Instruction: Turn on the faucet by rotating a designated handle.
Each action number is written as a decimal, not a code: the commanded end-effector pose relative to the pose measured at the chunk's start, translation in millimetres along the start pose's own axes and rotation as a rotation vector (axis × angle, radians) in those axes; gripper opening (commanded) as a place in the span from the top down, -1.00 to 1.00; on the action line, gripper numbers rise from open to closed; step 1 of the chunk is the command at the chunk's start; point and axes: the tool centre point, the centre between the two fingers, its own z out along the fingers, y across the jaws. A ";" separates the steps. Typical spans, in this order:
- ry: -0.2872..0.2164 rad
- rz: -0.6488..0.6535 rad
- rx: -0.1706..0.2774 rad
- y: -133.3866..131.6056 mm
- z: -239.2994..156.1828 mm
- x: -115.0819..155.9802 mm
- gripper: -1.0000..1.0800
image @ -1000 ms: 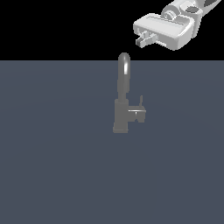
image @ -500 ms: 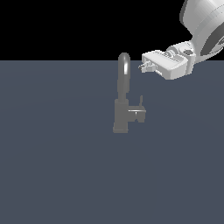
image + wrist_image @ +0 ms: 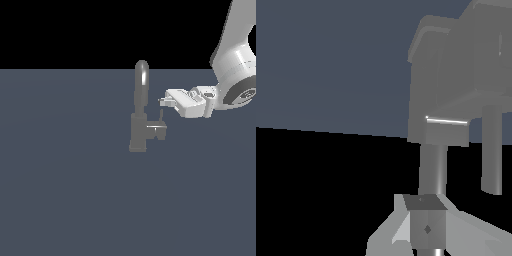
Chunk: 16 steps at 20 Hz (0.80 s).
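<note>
The grey faucet [image 3: 138,131] stands mid-scene on a blocky base, its arched spout [image 3: 142,80] rising tall. The handle [image 3: 157,130], a short stub, sticks out toward the exterior view's right, with a thin upright lever [image 3: 161,116] at its end. My gripper [image 3: 163,101] hovers just above the lever's tip, on the spout's right, pointing at the spout; its fingers look shut with nothing held. In the wrist view the faucet [image 3: 456,75] fills the right part of the frame, the spout [image 3: 433,170] runs toward and behind my closed fingertips [image 3: 426,227], and the lever [image 3: 491,150] lies to the right of it.
The faucet stands on a flat dark blue-grey floor [image 3: 65,190]. My white arm [image 3: 235,60] comes in from the exterior view's upper right.
The gripper has come almost straight down to just above the handle's lever. The faucet has not moved.
</note>
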 end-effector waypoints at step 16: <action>-0.076 0.082 0.078 5.7 6.4 32.5 1.00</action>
